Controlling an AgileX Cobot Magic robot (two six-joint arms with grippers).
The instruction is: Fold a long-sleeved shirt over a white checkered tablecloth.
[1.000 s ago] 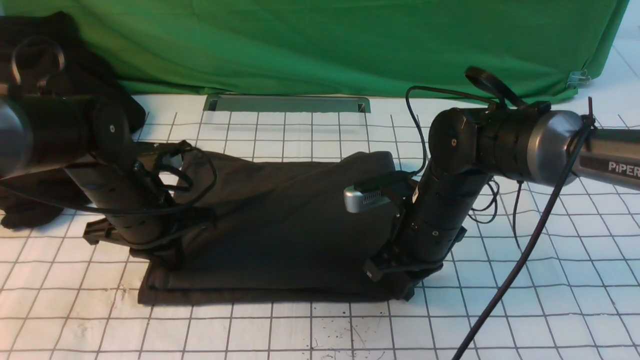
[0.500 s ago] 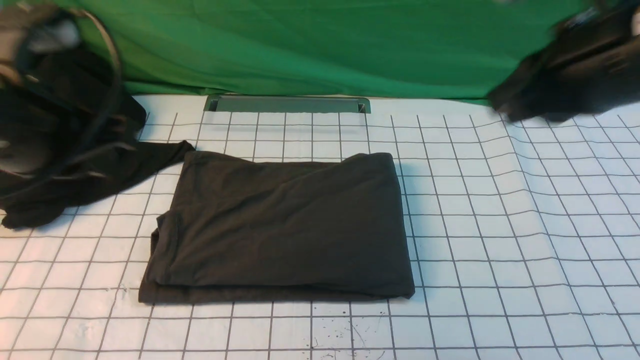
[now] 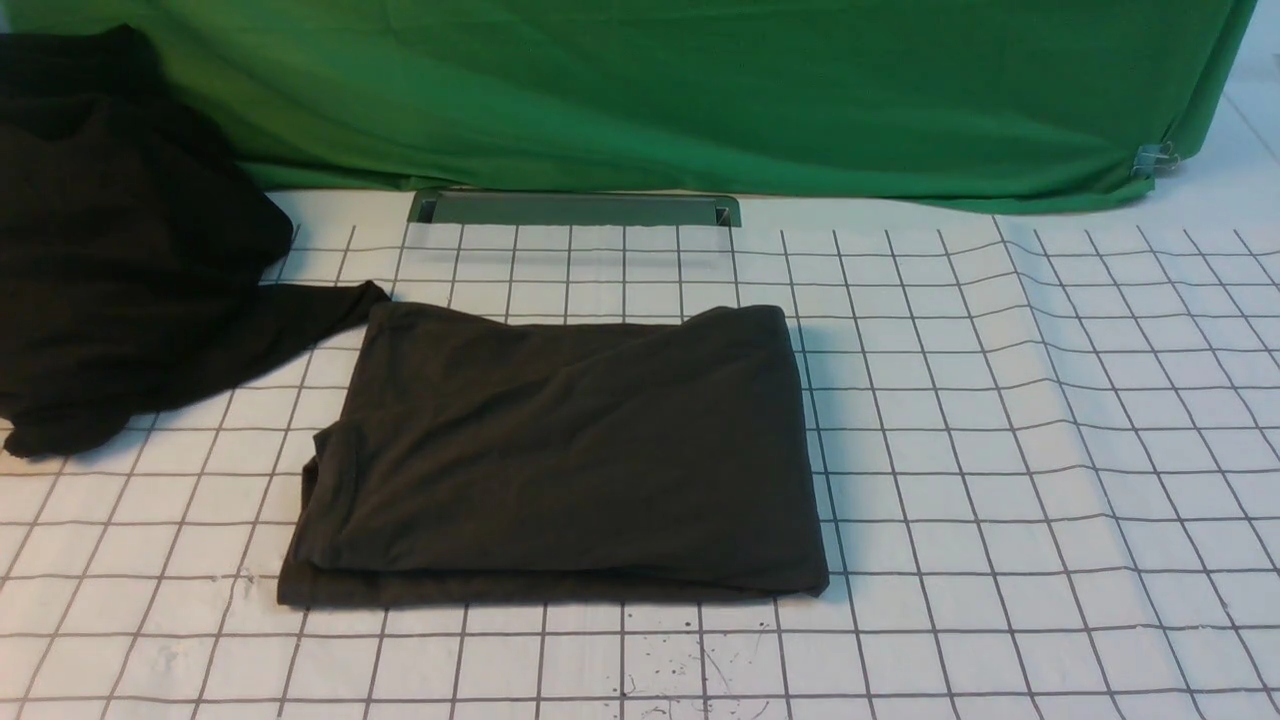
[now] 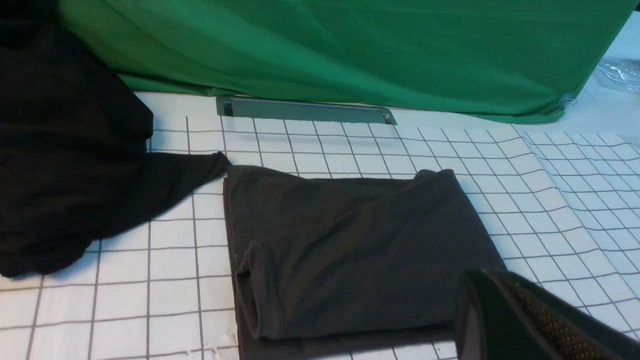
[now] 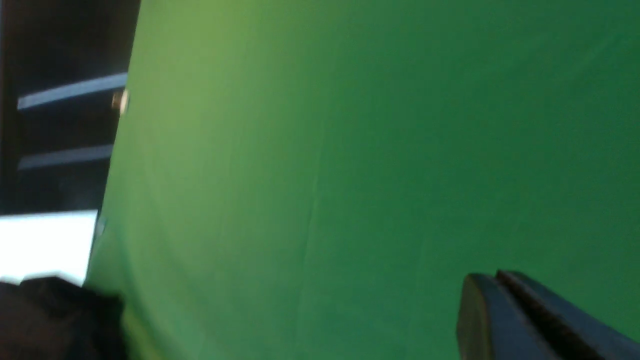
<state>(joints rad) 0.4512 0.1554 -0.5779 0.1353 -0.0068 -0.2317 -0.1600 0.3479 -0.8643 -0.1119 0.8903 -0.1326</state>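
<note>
The long-sleeved shirt (image 3: 565, 450) lies folded into a flat dark brown-black rectangle on the white checkered tablecloth (image 3: 1000, 450). Its print and neck label are hidden. No arm shows in the front view. In the left wrist view the shirt (image 4: 350, 250) lies below and ahead of my left gripper (image 4: 487, 276), which hangs in the air well back from the shirt, fingers pressed together and holding nothing. My right gripper (image 5: 492, 276) is also shut and empty, raised and facing the green backdrop (image 5: 350, 150).
A shapeless black cloth heap (image 3: 110, 250) sits at the far left, one flap reaching to the shirt's far left corner. A grey metal bar (image 3: 575, 207) lies at the foot of the backdrop (image 3: 650, 90). The tablecloth ripples on the right.
Both arms were down on the shirt's left and right ends a second ago. They have lifted away and left the front view. The shirt stays folded where it lay.
</note>
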